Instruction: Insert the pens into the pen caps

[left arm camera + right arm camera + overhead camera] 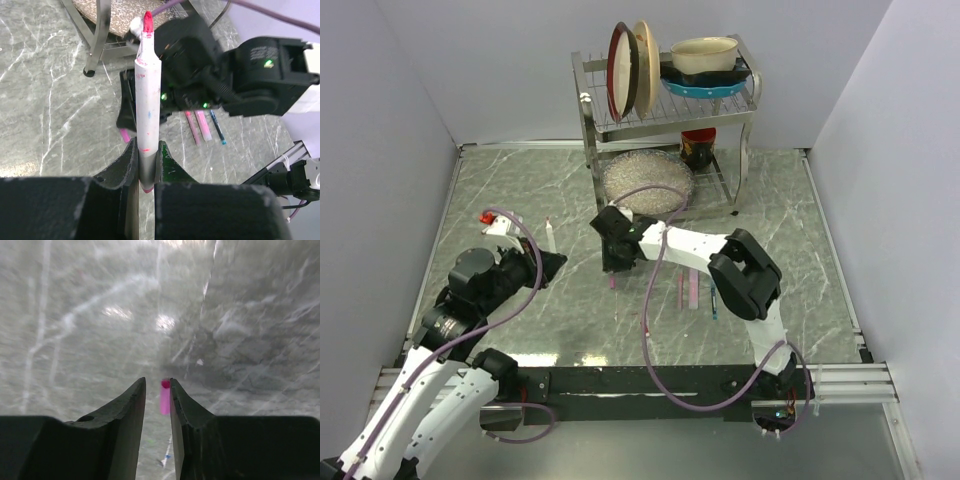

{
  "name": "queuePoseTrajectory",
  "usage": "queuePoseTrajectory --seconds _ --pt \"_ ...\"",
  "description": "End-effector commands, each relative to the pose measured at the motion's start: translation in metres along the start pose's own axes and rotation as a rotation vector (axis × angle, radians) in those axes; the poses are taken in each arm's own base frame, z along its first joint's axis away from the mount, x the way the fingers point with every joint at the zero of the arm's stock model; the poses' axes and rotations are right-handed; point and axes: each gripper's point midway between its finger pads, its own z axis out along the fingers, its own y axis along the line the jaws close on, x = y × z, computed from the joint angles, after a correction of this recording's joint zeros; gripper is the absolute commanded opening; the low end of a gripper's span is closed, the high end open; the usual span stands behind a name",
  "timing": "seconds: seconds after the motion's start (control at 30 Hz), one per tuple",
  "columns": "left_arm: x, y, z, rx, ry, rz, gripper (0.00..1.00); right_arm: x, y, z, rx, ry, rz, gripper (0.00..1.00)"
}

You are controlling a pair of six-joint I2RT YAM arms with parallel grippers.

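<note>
The magenta cap is lying on the table between the jaws of the right gripper. They are standing narrow on either side of it with a sliver of gap on one side, so they are not clenching it yet. The white pen is standing upright, red tip up, and the left gripper is clamping it near its lower end, above the table and left of the right arm.

The step in hand looks to be picking up the cap. Doing it well likely means centring the jaws on the cap's middle and pinching gently, since so small a tube could squirt out or tip. Its open end should be staying free to meet the pen tip, and the lift should be going straight up before lining up on the pen's axis.

The table is grey-green and marbled, and looks smooth enough for the cap to slide. Three more pens are lying side by side just right of the gripper. At the back a wire rack is carrying plates and a bowl, and white walls are closing in the sides.
</note>
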Motion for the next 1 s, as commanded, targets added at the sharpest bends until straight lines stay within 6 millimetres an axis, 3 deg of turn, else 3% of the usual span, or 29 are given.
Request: queuePoseTrajectory --seconds 0.0,0.37,0.67,0.97 --pt "-0.008 0.0 -0.003 -0.001 -0.039 0.014 0.01 0.002 0.0 -0.005 0.046 0.003 -0.045 0.31" --pt "-0.009 0.0 -0.004 0.0 -0.044 0.011 0.01 0.005 0.016 -0.023 0.036 -0.031 -0.097 0.3" --pt "-0.01 0.0 -0.005 -0.003 -0.052 0.011 0.01 0.012 0.033 -0.019 -0.016 -0.014 -0.111 0.25" --pt "-0.01 0.002 -0.005 -0.011 -0.053 0.008 0.01 0.034 0.017 -0.005 0.013 0.044 -0.108 0.19"
